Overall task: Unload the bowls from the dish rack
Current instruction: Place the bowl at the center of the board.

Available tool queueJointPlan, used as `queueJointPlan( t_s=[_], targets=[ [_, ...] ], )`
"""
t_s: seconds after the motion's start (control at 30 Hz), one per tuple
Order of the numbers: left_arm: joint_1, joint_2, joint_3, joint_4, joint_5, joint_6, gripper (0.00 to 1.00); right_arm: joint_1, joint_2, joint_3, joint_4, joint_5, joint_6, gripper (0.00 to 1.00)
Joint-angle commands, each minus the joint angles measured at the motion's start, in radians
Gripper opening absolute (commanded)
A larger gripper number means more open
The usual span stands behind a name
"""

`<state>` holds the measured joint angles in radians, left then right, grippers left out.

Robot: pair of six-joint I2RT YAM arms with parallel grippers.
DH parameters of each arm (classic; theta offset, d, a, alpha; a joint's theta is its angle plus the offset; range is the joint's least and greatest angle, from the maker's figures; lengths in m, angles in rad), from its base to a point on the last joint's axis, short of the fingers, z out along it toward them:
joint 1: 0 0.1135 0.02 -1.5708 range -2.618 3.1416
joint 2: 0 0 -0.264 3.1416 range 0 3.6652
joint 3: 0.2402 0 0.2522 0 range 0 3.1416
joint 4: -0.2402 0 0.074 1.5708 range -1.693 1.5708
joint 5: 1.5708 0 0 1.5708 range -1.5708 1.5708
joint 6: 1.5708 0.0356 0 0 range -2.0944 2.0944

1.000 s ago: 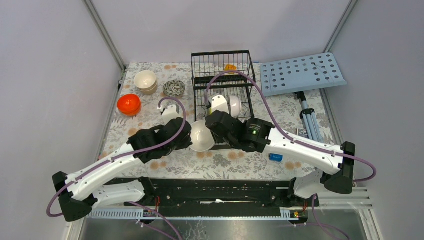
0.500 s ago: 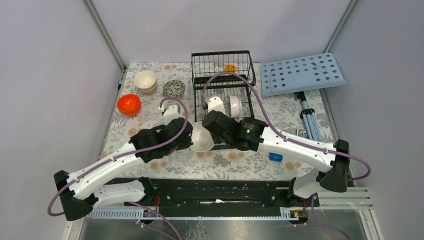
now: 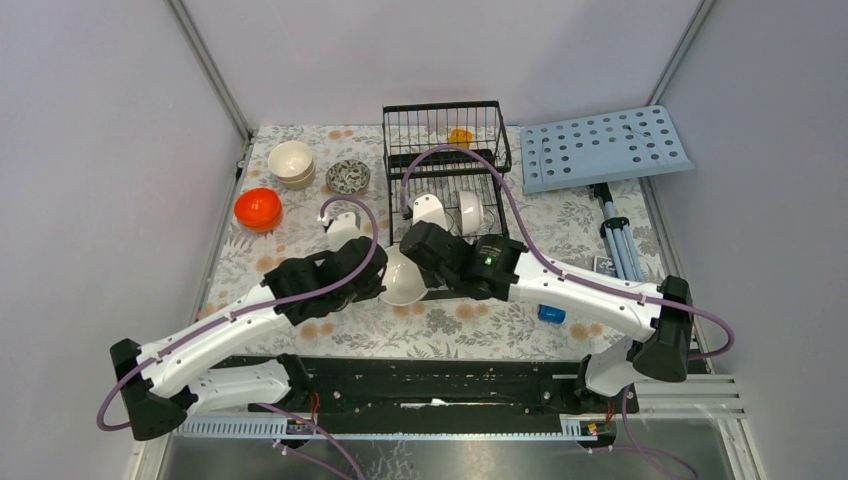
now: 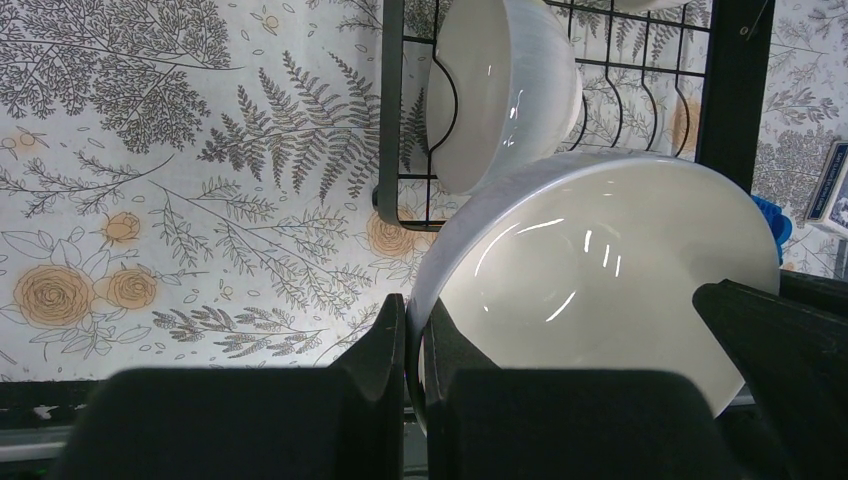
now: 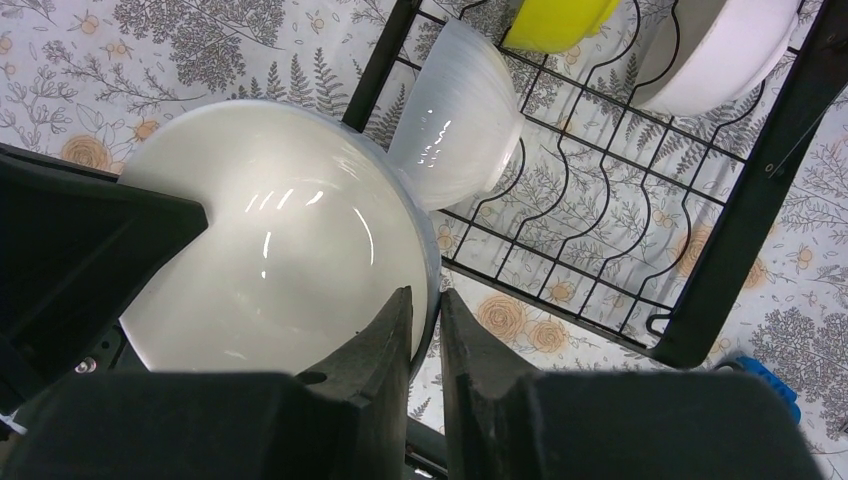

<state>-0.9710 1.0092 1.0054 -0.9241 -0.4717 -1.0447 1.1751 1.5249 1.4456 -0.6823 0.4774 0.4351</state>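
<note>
Glossy white round bowl (image 3: 405,282) held tilted over the floral-patterned counter (image 3: 230,262), just off the near edge of the black wire dish rack (image 5: 755,200); left jaws clamped on its rim; right jaws straddling the opposite rim, narrowly apart; whether they press it cannot be told.

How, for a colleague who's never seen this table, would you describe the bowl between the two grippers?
Find the black dish rack at the back. At its near left corner a glossy white bowl sits tilted. Unlike the racked white bowls, its rim is pinched by the left gripper and right gripper.
</note>
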Motion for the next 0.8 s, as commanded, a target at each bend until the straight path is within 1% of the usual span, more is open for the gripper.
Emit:
queueJointPlan(
  t_s=[0.0,0.23,0.37,0.5,0.6,0.77],
  targets=[
    [-0.002,-0.005,0.019,0.077,-0.020,-0.010,0.00,-0.006,0.017,0.019,-0.004,-0.005,-0.006,0.00],
    [-0.002,-0.016,0.023,0.100,0.004,0.018,0.00,-0.006,0.021,0.024,0.003,-0.007,0.002,0.00],
    [-0.002,-0.034,0.015,0.123,0.025,0.029,0.10,-0.005,0.021,0.024,0.007,-0.005,0.005,0.00],
    [-0.001,-0.051,0.002,0.150,0.046,0.038,0.23,-0.006,0.023,0.019,0.015,-0.001,0.010,0.00],
    [-0.001,-0.060,-0.004,0.160,0.057,0.042,0.29,-0.006,0.023,0.014,0.021,0.004,0.014,0.00],
    [-0.001,-0.078,-0.012,0.174,0.071,0.052,0.52,-0.006,0.021,0.012,0.022,0.015,0.014,0.00]
  ],
)
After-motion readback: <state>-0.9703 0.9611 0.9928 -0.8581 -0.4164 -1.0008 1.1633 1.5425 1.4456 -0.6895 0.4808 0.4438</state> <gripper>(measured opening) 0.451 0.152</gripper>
